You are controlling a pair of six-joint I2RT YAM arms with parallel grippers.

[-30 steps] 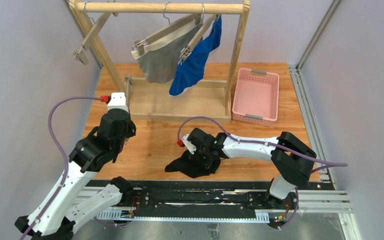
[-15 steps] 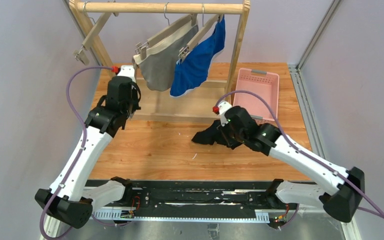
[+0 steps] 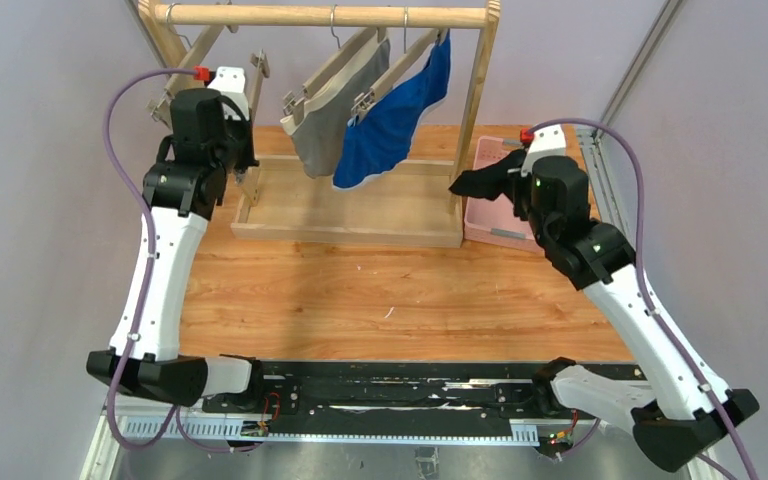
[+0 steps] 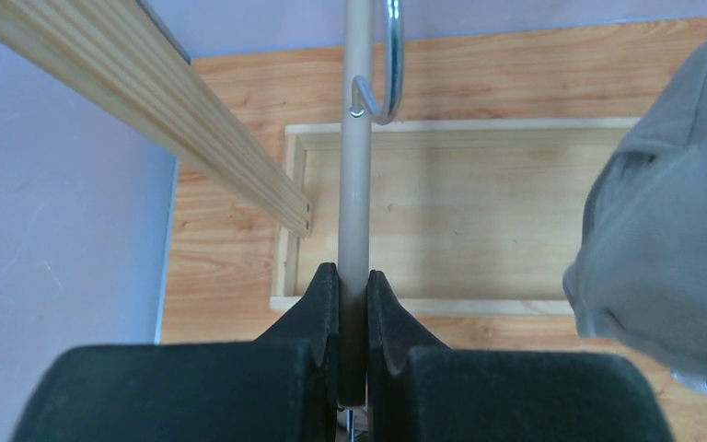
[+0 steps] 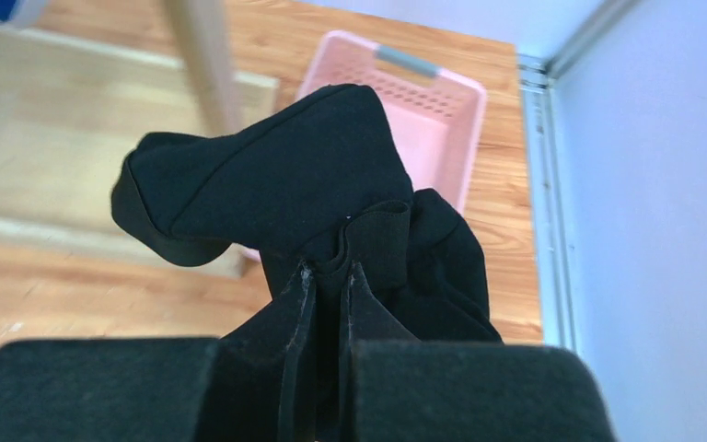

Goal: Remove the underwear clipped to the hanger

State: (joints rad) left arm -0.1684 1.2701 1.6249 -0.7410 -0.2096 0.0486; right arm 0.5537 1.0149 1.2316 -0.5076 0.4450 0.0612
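Right gripper [image 5: 324, 276]: jaws closed on a bunched fold of the black briefs [image 5: 285, 166]. The rest of the cloth bulges forward past the fingertips. In the top view this garment is held up off the worktop [image 3: 380, 290], at the left rim of the pink basket [image 5: 433, 120] and near the right post of the wooden rack [image 3: 330, 15].

Left gripper [image 4: 352, 304]: jaws closed on the pale bar of a hanger [image 4: 357, 184], close to one end of the bar. The hanger's metal hook shows further along the bar. This gripper is raised at the left end of the rack, beside the sloping left leg.

Count of briefs: three.
- One black, in the right gripper.
- One grey [image 3: 325, 140], clipped to a hanger on the rack's top rail.
- One royal blue [image 3: 390, 125], clipped to the next hanger to the right, just beside the grey one.

Count of hangers: four. Three hang by their hooks on the rail: one bare at the left, and two carrying briefs. The fourth is in the left gripper.

Count of baskets: one, at the far right corner of the worktop. The rack stands along the far edge, to the left of the basket.
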